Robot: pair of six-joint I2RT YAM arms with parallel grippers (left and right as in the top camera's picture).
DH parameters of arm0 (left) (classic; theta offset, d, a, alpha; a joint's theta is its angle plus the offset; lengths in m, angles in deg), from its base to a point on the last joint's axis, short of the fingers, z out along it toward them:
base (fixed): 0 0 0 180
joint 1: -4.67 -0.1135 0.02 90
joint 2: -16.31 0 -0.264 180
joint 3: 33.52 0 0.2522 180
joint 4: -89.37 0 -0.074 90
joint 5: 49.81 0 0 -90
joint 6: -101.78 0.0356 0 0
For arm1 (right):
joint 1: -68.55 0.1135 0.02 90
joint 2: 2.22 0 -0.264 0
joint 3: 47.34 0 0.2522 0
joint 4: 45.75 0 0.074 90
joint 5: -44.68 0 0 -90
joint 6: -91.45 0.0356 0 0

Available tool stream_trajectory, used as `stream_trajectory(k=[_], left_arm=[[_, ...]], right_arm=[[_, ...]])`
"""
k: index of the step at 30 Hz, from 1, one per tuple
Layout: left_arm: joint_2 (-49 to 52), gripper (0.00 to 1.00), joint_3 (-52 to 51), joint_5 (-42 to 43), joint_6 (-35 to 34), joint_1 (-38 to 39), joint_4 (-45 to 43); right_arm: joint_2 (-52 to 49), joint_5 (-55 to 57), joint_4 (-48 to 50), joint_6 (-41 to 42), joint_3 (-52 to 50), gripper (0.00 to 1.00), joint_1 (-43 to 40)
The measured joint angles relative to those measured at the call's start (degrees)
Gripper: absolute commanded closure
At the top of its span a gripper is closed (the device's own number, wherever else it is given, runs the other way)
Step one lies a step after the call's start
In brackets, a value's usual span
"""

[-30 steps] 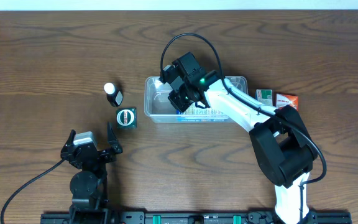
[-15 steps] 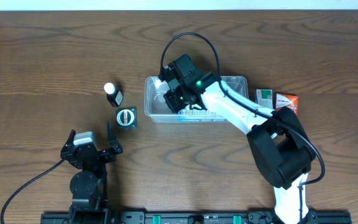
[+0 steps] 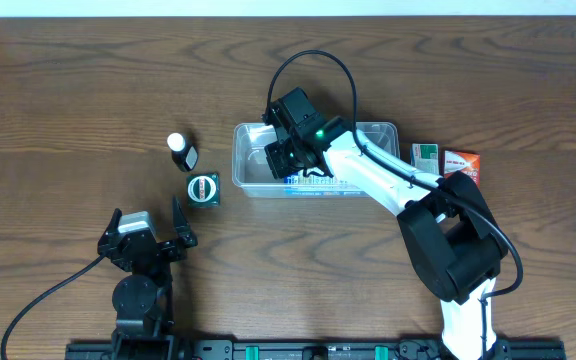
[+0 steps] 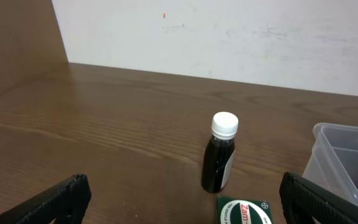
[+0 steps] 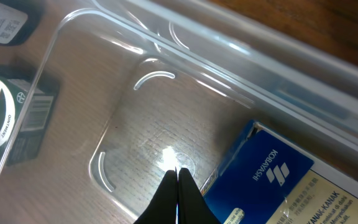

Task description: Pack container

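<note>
The clear tub (image 3: 386,130) sits just above the middle of the overhead frame, with a blue box (image 5: 272,180) lying along its lower side. The tub looks light, so I judge the main risk is a sideways drag. If the arm catches a wall or the box, it could shove the tub left toward the bottle (image 3: 180,150) and the green box (image 3: 203,188). The right hand (image 5: 178,186) is down inside the tub with its fingers pressed together on nothing. Whether its tips touch the floor, I cannot tell. The left hand (image 3: 148,222) rests at lower left of the bench (image 3: 68,80), spread wide and empty.
</note>
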Motion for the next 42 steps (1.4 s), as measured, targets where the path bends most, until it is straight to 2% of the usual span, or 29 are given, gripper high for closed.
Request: stream_trajectory(k=[33,42], left_arm=[[0.0,0.02,0.0,0.0,0.0,0.0,0.0],[0.0,0.02,0.0,0.0,0.0,0.0,0.0]], right_arm=[[-1.75,2.01,-4.52,0.57,0.52,0.99,-0.68],[-1.75,4.13,-12.46,1.14,3.19,0.99,-1.75]])
